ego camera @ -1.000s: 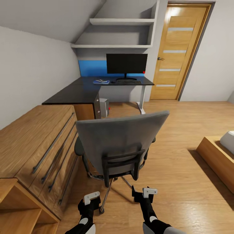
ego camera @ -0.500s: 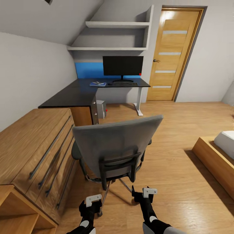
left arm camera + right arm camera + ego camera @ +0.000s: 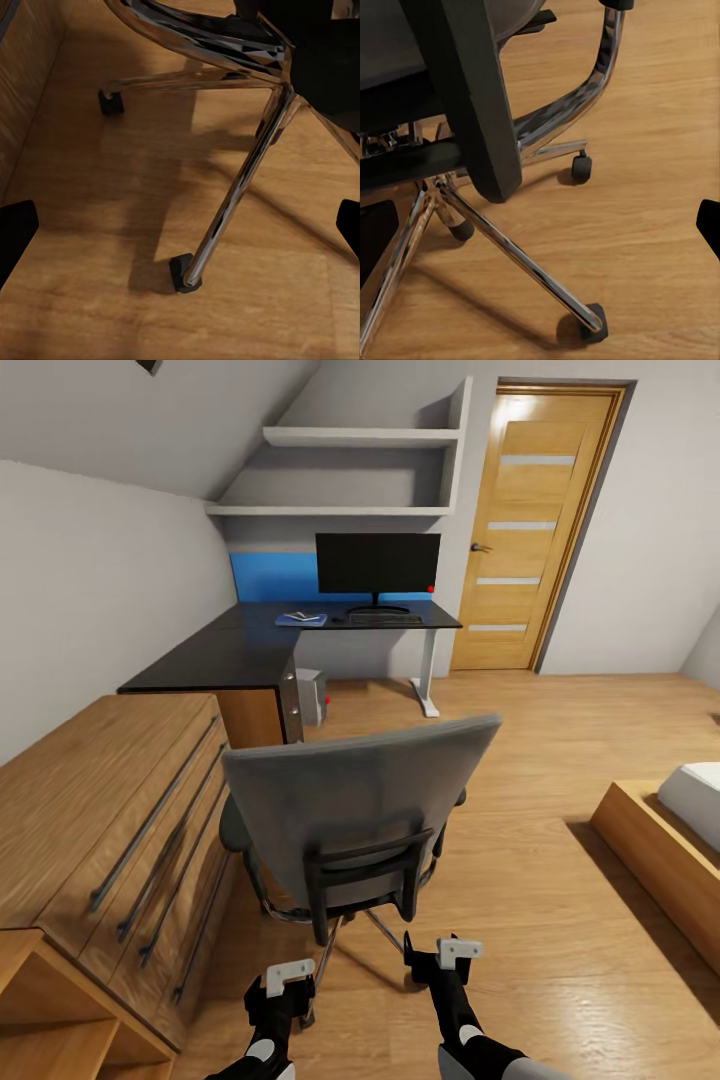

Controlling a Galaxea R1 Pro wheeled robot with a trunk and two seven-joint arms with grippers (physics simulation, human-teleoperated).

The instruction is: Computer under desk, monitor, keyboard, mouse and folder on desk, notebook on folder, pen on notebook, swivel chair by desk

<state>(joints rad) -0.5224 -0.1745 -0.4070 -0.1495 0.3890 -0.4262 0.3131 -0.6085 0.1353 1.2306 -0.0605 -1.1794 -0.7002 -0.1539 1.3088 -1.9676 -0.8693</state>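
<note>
Swivel chair [image 3: 360,810]: frame centre, back toward camera.
Left gripper [image 3: 290,975], right gripper [image 3: 447,952]: fingers wide, empty.
Monitor [image 3: 378,563]: upper centre, on tabletop [image 3: 235,650].

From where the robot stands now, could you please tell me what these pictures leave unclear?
- Swivel chair seat: head view, hidden behind its own backrest.
- Mouse, notebook and pen: head view, too small to make out near the folder on the desk.
- Computer: head view, partly hidden by the desk drawers.
- Bed: head view, cut off by the edge.
</note>
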